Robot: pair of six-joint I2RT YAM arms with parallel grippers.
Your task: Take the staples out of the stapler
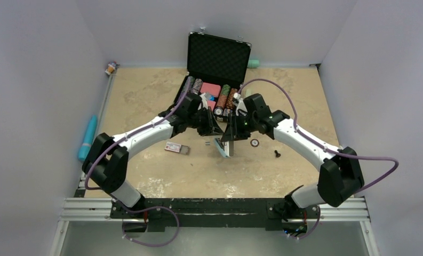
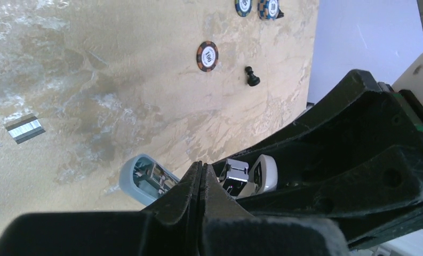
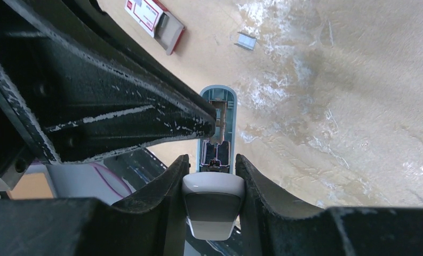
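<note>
Top view, centre of frame: right pincer (image 1: pixel 231 137) clamped on stapler (image 1: pixel 222 146), left pincer (image 1: pixel 215 127) close beside, staples (image 1: pixel 207 143) lying on table (image 1: pixel 145 101) just left of it. Left wrist view: left pincer shut tight, fingers pressed together; staples at left edge. Right wrist view: stapler's white end gripped at bottom centre; staples near top centre.

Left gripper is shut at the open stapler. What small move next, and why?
Probably draw the left gripper slowly back from the stapler, which the right gripper clamps by its white end. The left jaws are shut at the open channel; whether they pinch anything is hidden. One strip of staples already lies on the table.
</note>
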